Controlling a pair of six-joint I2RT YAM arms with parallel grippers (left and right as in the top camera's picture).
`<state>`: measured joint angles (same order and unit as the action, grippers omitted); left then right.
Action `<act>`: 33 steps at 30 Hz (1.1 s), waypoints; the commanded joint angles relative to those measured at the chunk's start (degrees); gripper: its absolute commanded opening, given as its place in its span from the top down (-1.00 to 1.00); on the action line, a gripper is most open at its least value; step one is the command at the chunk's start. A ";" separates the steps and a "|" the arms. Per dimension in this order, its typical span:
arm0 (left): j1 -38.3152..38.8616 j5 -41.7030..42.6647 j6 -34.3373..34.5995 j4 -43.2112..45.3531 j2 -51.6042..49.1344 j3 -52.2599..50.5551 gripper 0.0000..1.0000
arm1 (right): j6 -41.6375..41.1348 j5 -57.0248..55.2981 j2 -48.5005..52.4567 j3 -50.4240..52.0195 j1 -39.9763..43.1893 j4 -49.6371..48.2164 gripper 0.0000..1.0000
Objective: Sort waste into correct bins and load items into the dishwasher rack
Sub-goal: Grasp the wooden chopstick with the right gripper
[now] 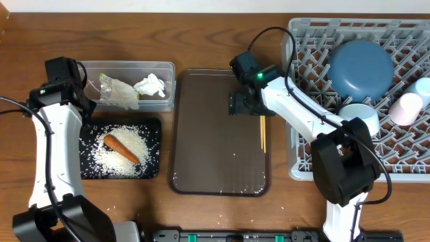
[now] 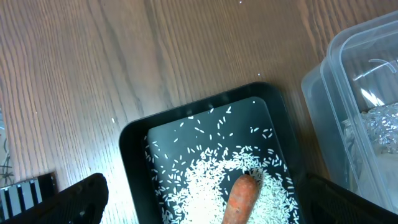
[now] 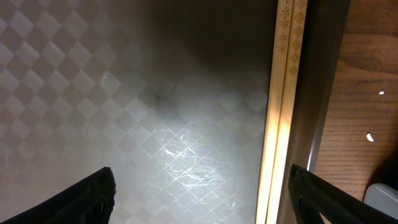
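The black tray [image 1: 154, 128] holds white rice [image 1: 138, 140] and the orange carrot [image 1: 121, 148]; both show in the left wrist view, rice [image 2: 205, 186] and carrot [image 2: 239, 199]. The clear tub [image 1: 169, 70] holds the white tissue [image 1: 150, 85] and the wrapper [image 1: 118, 92]. My left gripper [image 2: 205, 211] is open above the black tray [image 2: 134, 155]. My right gripper [image 1: 243, 104] is open low over the brown tray, with the chopsticks [image 1: 263, 132] at its right finger [image 3: 277, 124]. The grey rack [image 1: 302, 121] holds the dark-blue bowl [image 1: 359, 68], light-blue bowl [image 1: 359, 115] and white cup [image 1: 410, 104].
The brown serving tray [image 1: 215, 154] lies in the middle between the bins and the rack; its patterned floor fills the right wrist view [image 3: 124, 93]. A few rice grains lie on the wooden table [image 1: 127, 191] to the left of the black tray.
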<state>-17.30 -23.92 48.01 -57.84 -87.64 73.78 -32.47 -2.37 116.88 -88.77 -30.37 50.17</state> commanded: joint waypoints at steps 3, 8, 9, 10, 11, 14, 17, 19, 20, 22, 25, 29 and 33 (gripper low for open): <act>-0.15 -0.31 0.35 -0.15 0.20 -0.13 -0.98 | -1.36 -1.29 3.17 -0.35 -0.28 0.00 -0.76; -0.15 -0.31 0.35 -0.15 0.20 -0.13 -0.97 | -1.36 -1.29 4.98 -0.35 -0.35 -0.04 -0.76; -0.15 -0.28 0.35 -0.15 0.20 -0.13 -0.97 | -1.38 -1.29 5.11 -0.35 -0.37 -0.02 -0.76; -0.15 -0.31 0.35 -0.15 0.20 -0.13 -0.97 | -1.38 -1.29 5.40 -0.35 -0.37 -0.04 -0.76; -0.15 -0.31 0.35 -0.15 0.20 -0.13 -0.97 | -1.38 -1.29 5.40 -0.35 -0.35 -0.04 -0.76; -0.15 -0.31 0.35 -0.15 0.20 -0.13 -0.97 | -1.36 -1.29 5.40 -0.35 -0.35 -0.11 -0.77; -0.15 -0.31 0.35 -0.15 0.20 -0.13 -0.97 | -1.36 -1.29 5.42 -0.35 -0.35 -0.02 -0.77; -0.15 -0.31 0.35 -0.15 0.20 -0.13 -0.98 | -1.38 -1.29 5.42 -0.35 -0.35 -0.04 -0.77; -0.15 -0.31 0.35 -0.15 0.20 -0.13 -0.97 | -1.38 -1.29 5.42 -0.35 -0.39 -0.09 -0.77; -0.15 -0.31 0.35 -0.15 0.20 -0.13 -0.97 | -1.38 -1.29 5.46 -0.35 -0.44 -0.09 -0.77; -0.15 -0.31 0.35 -0.15 0.20 -0.13 -0.97 | -1.40 -1.29 6.01 -0.35 -0.46 -0.09 -0.77; -0.15 -0.31 0.35 -0.15 0.20 -0.13 -0.97 | -1.42 -1.27 6.82 -0.35 -0.46 -0.11 -0.76; -0.15 -0.31 0.35 -0.15 0.20 -0.13 -0.97 | -2.16 -1.29 7.02 -0.35 -0.46 0.00 -0.64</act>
<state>-17.30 -23.92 48.01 -57.84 -87.64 73.78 -33.10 -2.68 122.48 -88.77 -30.68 50.06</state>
